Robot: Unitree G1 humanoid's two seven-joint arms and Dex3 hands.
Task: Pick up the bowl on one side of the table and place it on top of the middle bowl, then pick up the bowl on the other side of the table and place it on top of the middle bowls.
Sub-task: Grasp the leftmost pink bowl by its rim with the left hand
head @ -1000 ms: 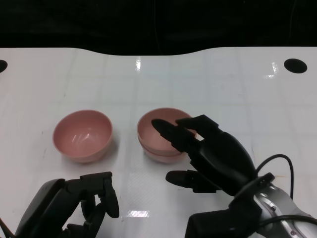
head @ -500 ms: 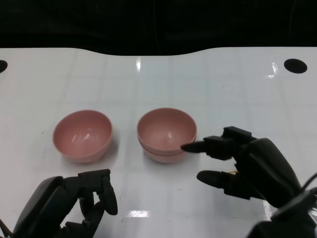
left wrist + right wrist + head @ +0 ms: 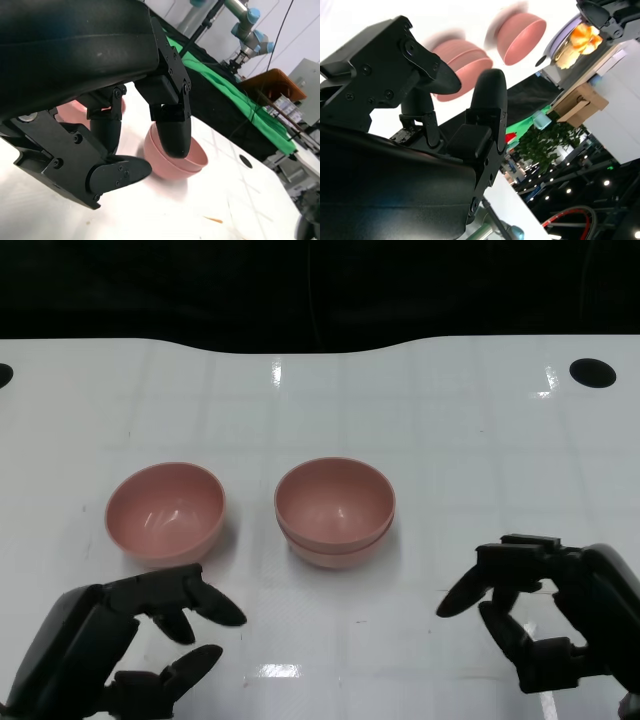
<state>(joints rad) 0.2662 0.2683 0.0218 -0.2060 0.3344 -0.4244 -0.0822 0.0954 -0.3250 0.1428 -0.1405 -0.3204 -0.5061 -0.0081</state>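
Observation:
Two pink bowls sit nested as a stack (image 3: 334, 510) at the table's middle; the stack (image 3: 181, 161) also shows in the left wrist view and the stack (image 3: 461, 65) in the right wrist view. A single pink bowl (image 3: 166, 513) stands to its left, and the same single bowl (image 3: 521, 31) appears in the right wrist view. My left hand (image 3: 120, 650) hovers near the front edge, just in front of the single bowl, fingers spread and empty. My right hand (image 3: 555, 612) is at the lower right, away from the stack, fingers apart, holding nothing.
The white table (image 3: 450, 430) has a dark hole (image 3: 592, 371) at its far right and a curved back edge. A green cloth (image 3: 235, 95) and a robot arm (image 3: 245, 25) lie beyond the table in the left wrist view.
My right hand has drawn back from the stacked bowls toward the lower right, leaving them uncovered. My left hand's fingers have opened out and shifted slightly toward the single bowl.

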